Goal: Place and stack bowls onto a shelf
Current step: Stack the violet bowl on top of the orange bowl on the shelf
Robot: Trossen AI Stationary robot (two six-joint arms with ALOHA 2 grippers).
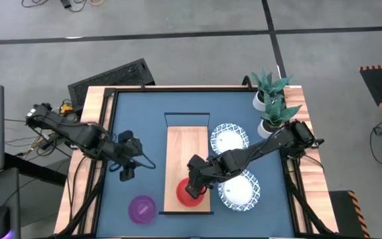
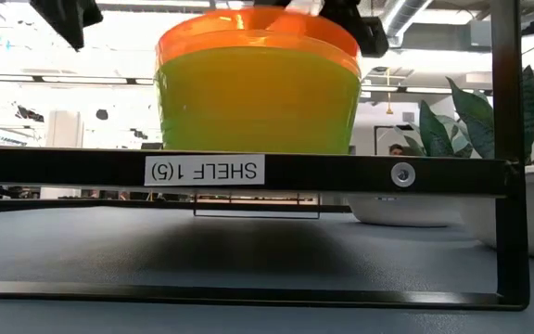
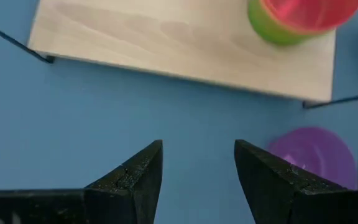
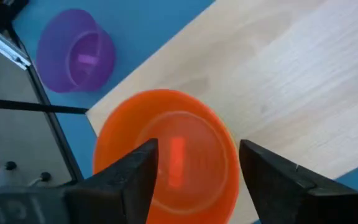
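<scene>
The right gripper (image 1: 192, 188) hangs just over the stack of bowls at the near end of the shelf (image 1: 181, 149), its jaws spread wide with a finger on either side of the red bowl's rim and pinching nothing. That red bowl sits on top, nested in a green bowl (image 3: 272, 31); the low view shows a yellow-green body under the orange-red rim, so a yellow bowl may also be in the stack, though I cannot tell them apart there. Just off the shelf's corner beyond these jaws, the purple bowl (image 1: 142, 208) stands alone on the blue counter (image 1: 138, 119). On the other side of the right arm, two white dishes with blue patterned rims (image 1: 229, 138) lie on the counter beside the shelf, one partly under the arm. The left gripper (image 1: 126, 174) moves over bare counter, well apart from the shelf, its jaws spread and empty, with the purple bowl nearby. Two potted plants (image 1: 270, 99) stand at the far right corner.
</scene>
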